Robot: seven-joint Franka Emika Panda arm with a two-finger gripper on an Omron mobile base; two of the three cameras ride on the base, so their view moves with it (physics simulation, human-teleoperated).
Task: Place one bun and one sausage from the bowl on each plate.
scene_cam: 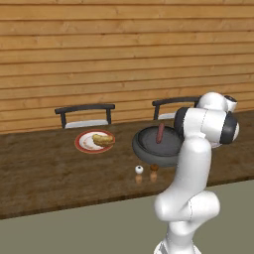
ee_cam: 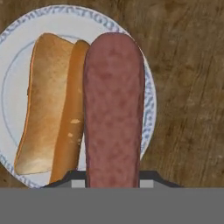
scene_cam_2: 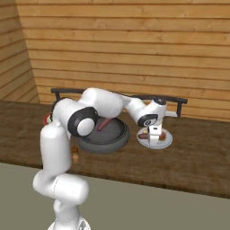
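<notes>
Bowl [scene_cam: 155,146] mid-surface [scene_cam: 44,173] holding one sausage [scene_cam: 160,133], plate with a bun [scene_cam: 102,140] to its left, two shakers [scene_cam: 139,170] before the bowl toward the near edge, second plate [scene_cam_2: 167,142] right of the bowl, chairs [scene_cam: 84,115] behind the far edge.

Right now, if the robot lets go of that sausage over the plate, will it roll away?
It might roll a little. The sausage is a smooth, round-sided cylinder, and it looks stiff, staying straight in the tool. It would probably stop soon, though: the bun already lies beside it on the blue-patterned plate, which should block it on that side.
</notes>
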